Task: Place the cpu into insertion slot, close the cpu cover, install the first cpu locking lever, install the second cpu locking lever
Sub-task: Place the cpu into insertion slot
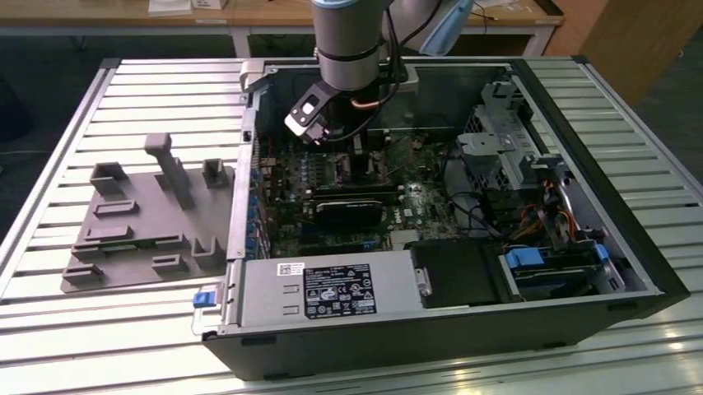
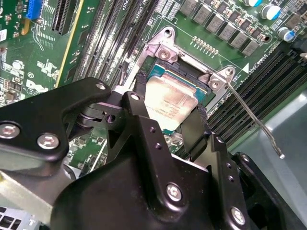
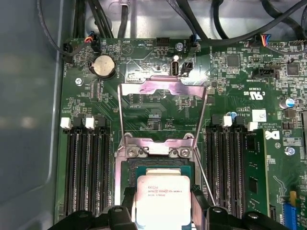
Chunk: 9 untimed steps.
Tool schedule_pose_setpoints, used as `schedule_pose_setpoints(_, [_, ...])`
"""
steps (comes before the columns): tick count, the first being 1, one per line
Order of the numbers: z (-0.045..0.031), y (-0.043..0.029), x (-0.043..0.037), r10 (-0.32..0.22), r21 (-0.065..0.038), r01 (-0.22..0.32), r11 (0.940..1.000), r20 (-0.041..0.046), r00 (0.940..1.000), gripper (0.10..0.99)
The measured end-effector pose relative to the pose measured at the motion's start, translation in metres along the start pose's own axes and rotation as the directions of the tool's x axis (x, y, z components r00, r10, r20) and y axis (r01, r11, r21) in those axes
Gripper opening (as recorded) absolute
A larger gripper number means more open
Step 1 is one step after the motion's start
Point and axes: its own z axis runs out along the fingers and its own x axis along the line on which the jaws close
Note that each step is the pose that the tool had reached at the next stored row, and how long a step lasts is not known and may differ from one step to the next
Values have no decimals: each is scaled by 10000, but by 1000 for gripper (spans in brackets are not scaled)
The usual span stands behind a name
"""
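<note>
1. Grip: the end effector (image 2: 169,112) is narrowed onto the cpu (image 2: 170,98), its two black fingers (image 2: 139,96) pressed against opposite edges of the chip, metal top facing up.
2. Position: the cpu sits between the fingers directly over the insertion slot (image 3: 162,168). A strip of the slot's inner edge shows past the chip on the hinge side. Whether the chip is already seated or hangs just above the slot, I cannot tell.
3. Cover: the cpu cover (image 3: 163,88) stands folded back, open, beyond the slot and clear of the fingers.
4. Lever: one thin locking lever (image 2: 254,122) juts out unlatched beside the slot, just beside one finger.
5. Surroundings: memory slots (image 3: 84,167) flank the slot on the green motherboard (image 3: 230,81).
6. Surface: the computer case (image 1: 439,329) lies open on a slatted metal bench (image 1: 110,329), with a grey fixture plate (image 1: 132,222) on the exterior view's left.
7. Room: wooden desks (image 1: 110,12) stand behind.
</note>
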Motion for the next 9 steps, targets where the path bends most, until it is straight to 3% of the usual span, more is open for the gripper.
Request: schedule_pose_setpoints(9, [34,9,19,-1,-1,1,10000,-2,10000,537])
